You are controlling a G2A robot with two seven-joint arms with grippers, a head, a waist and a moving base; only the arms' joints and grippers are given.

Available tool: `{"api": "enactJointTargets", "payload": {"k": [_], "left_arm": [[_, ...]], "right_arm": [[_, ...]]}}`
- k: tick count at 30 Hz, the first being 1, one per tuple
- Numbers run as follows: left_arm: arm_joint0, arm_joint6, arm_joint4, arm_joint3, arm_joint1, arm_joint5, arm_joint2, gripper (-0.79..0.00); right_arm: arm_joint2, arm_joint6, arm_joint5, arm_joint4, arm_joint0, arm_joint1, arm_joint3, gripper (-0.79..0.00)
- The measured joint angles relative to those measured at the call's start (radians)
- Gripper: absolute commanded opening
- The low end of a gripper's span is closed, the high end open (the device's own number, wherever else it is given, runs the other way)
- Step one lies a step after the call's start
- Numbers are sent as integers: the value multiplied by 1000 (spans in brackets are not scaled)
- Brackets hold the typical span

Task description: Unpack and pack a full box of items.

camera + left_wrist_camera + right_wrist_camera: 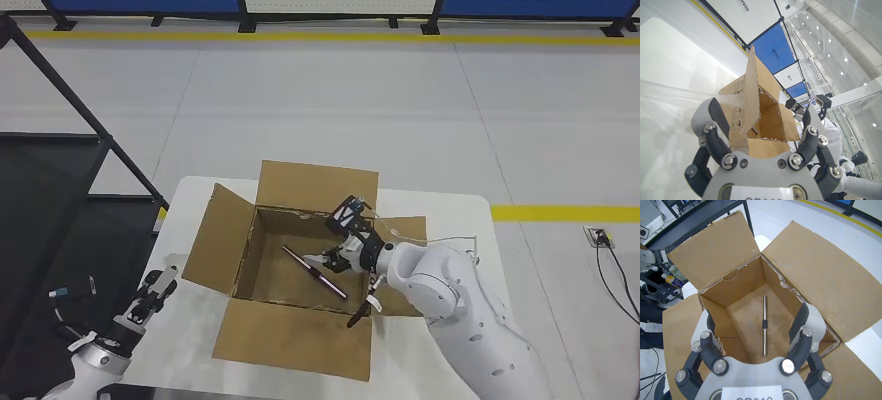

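An open cardboard box [296, 342] stands on the white table [452, 214] with all its flaps folded outward. A slim metal rod [314, 272] with a dark band at its middle [764, 325] lies flat on the box floor. My right gripper [335, 262] hangs open above the box's right side, over the rod, with nothing between its fingers [803, 317]. My left gripper [160, 285] stays open and empty off the table's left corner, outside the box. From there the box's outer wall [738, 117], one end of the rod [754, 130] and the right gripper [797, 110] are visible.
A black metal frame [60, 95] stands to the left of the table, with a dark shelf holding a bottle [671, 279]. The box's flaps spread over much of the tabletop. A yellow line [565, 213] runs along the floor to the right.
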Motion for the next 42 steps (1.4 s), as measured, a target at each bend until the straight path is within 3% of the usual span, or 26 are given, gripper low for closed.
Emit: {"api": "enactJointTargets", "payload": {"k": [5, 10, 15, 20, 25, 35, 42], "left_arm": [[1, 0, 6, 1, 0, 6, 4, 0], [-11, 0, 21, 5, 0, 18, 22, 0], [-28, -1, 38, 5, 1, 30, 35, 0], [-37, 1, 50, 7, 2, 38, 43, 0], [-40, 6, 65, 13, 1, 44, 57, 0], [-27, 79, 75, -4, -4, 40, 76, 0], [-19, 119, 76, 4, -7, 33, 81, 0]], "right_arm": [[118, -36, -30, 108, -69, 20, -38, 0], [293, -33, -96, 238, -207, 52, -118, 0], [470, 48, -178, 383, -346, 84, -184, 0], [588, 123, -152, 467, -441, 107, -208, 0], [649, 222, -165, 518, -493, 126, -200, 0], [681, 210, -418, 355, -607, 157, -198, 0], [668, 238, -432, 320, -611, 161, -194, 0]]}}
